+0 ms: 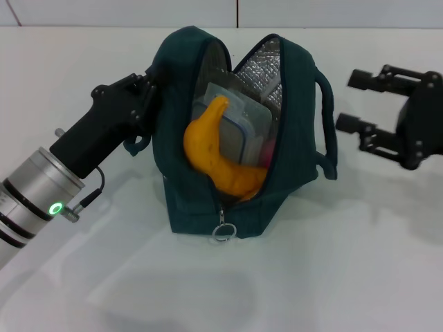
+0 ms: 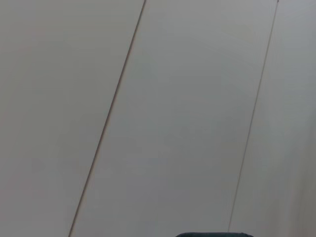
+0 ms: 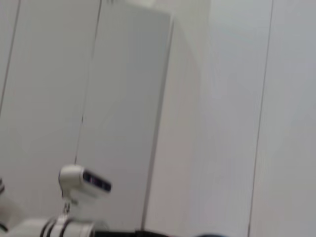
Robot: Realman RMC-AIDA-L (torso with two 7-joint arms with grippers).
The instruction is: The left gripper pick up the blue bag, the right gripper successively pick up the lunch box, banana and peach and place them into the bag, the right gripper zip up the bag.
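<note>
- While the left gripper (image 1: 142, 104) pins the bag (image 1: 239, 135) by its side, clamped there, zipping comes next.
- Right gripper (image 1: 353, 104) hangs apart-fingered beside it; reach low for the zip pull (image 1: 223, 232).
- Banana (image 1: 214, 152) sticks up; tuck it first.

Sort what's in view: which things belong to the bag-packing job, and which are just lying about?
Job: blue bag, lunch box, banana, peach, left gripper at the bag's side, right gripper open beside the bag.
Lying about: nothing; only the white table.
</note>
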